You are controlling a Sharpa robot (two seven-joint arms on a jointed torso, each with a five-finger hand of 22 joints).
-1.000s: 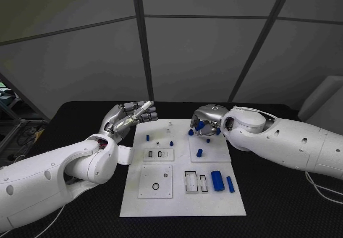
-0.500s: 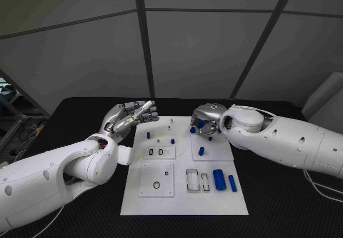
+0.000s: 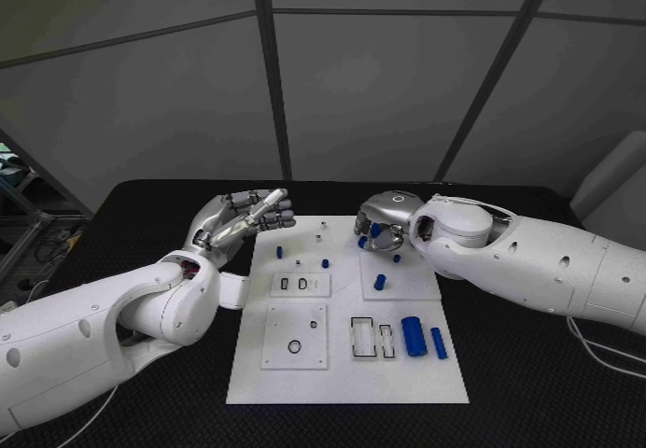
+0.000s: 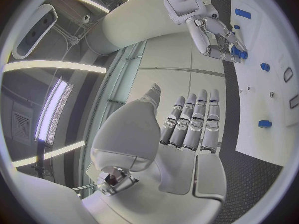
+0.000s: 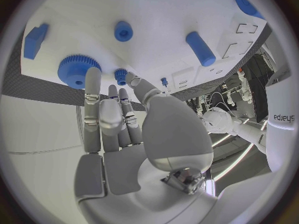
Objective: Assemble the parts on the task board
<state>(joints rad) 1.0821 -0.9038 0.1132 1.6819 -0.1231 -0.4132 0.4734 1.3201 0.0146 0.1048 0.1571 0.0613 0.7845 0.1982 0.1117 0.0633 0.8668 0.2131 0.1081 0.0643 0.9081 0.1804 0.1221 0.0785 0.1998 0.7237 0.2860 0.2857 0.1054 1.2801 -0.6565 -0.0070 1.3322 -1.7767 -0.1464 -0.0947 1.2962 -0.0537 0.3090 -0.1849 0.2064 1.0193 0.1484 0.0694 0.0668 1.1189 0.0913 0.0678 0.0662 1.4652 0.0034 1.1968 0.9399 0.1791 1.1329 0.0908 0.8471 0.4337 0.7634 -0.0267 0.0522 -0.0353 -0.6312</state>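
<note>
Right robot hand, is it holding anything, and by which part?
I cannot tell whether the right robot hand is holding anything; a small blue gear is just beside its thumb tip.

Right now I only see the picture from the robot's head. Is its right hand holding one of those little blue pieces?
Observer: In the right wrist view, a small toothed blue piece sits at the fingertips of the right hand. I cannot tell whether it is gripped.
Operator: Anything else close by?
Observer: A larger blue gear lies on the task board, right beside those fingers.
Operator: And the left hand?
Observer: The left wrist view shows the left hand with a bare palm and straight fingers, holding nothing.
</note>
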